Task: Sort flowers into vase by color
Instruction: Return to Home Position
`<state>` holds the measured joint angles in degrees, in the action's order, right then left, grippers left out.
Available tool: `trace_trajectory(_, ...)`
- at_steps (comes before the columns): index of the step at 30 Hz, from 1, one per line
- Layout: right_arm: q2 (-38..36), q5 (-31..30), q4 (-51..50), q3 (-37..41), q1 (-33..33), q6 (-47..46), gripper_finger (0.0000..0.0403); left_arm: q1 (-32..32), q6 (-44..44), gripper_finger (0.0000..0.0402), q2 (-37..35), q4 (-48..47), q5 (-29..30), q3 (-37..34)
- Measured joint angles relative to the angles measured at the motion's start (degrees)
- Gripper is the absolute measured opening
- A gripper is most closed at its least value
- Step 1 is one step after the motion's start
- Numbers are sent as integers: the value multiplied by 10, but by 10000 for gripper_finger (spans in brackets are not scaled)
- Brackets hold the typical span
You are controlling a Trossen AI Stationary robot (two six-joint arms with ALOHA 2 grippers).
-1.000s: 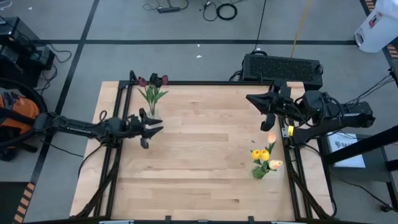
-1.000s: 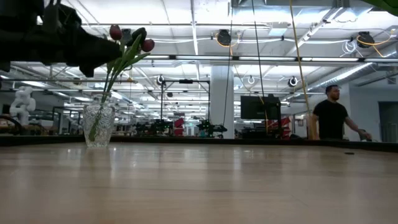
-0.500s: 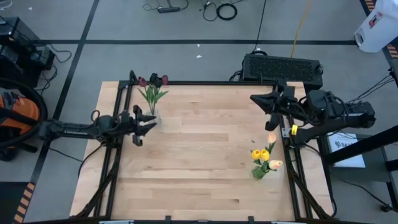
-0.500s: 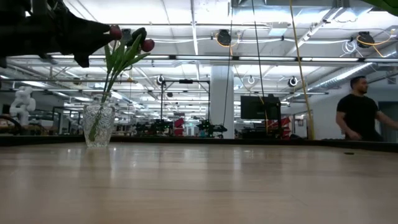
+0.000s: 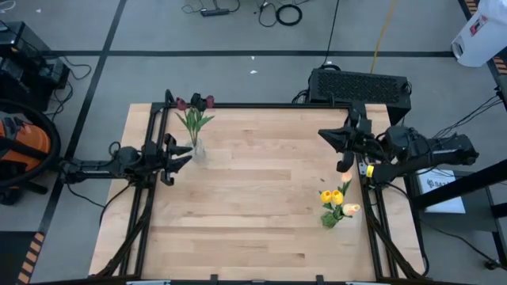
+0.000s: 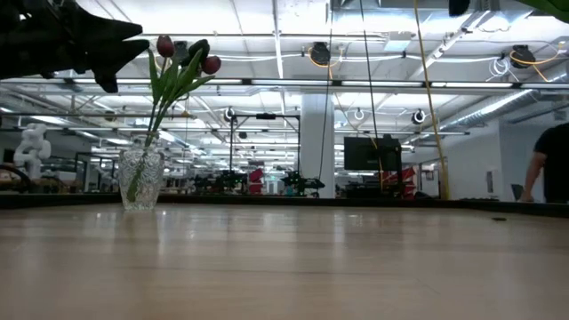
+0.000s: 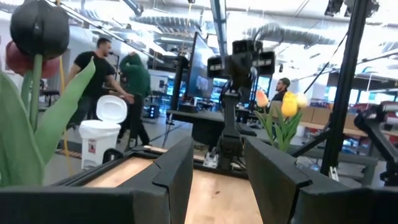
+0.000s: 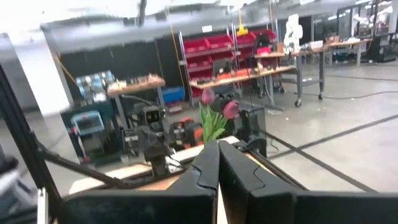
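light, floppy, easily crushed and best pinched low on the stem, the dark flowers [image 5: 195,111] stand at ten o'clock, yellow flowers [image 5: 335,198] at four; left gripper [image 7: 217,149] gapes empty, right gripper [image 8: 217,148] closed on nothing.

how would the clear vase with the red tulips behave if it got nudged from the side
Probably tippy: the clear vase is narrow and its red tulips rise well above it, leaning to one side. It looks like glass, so likely slippery on the wooden table and breakable if it falls.
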<state>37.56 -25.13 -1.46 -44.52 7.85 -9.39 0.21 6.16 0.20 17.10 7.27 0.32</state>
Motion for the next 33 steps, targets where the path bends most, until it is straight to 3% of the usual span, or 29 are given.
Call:
trace_trajectory(6,-84,-10,170,143,0,-3,0,0,16,151,-2,-3,0,0)
trace_trajectory(11,-130,-48,211,235,0,-46,0,0,20,151,-2,-18,4,0)
trace_trajectory(19,-152,-55,333,367,0,-96,0,0,24,151,-2,-37,11,0)
trace_trajectory(26,-151,-64,368,412,0,-124,0,0,24,151,-2,-41,11,0)
trace_trajectory(33,-152,2,561,411,0,-24,0,0,24,151,-2,-42,11,0)
